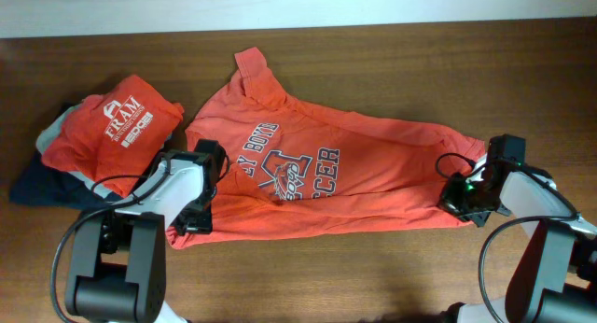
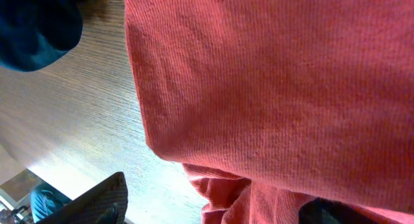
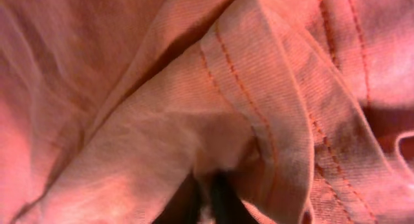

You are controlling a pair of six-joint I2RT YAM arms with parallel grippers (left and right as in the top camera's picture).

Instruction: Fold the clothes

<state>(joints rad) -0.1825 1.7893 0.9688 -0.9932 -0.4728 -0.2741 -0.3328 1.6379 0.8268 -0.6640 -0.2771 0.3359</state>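
Observation:
The orange-red T-shirt (image 1: 373, 164) lies across the table with its navy-and-white chest print facing up and its hem end to the right. My left gripper (image 1: 193, 216) is at the shirt's lower left edge. In the left wrist view (image 2: 220, 195) its fingers are wide apart, with a bunched edge of the shirt (image 2: 272, 81) between them. My right gripper (image 1: 464, 197) is at the shirt's right end. In the right wrist view (image 3: 206, 185) its dark fingers are pressed together on a fold of hemmed fabric (image 3: 162, 120).
A folded red shirt with a white FRAM logo (image 1: 121, 122) sits on folded navy (image 1: 33, 178) and grey garments at the left. The navy cloth also shows in the left wrist view (image 2: 35, 26). The wooden table (image 1: 373, 267) runs under everything.

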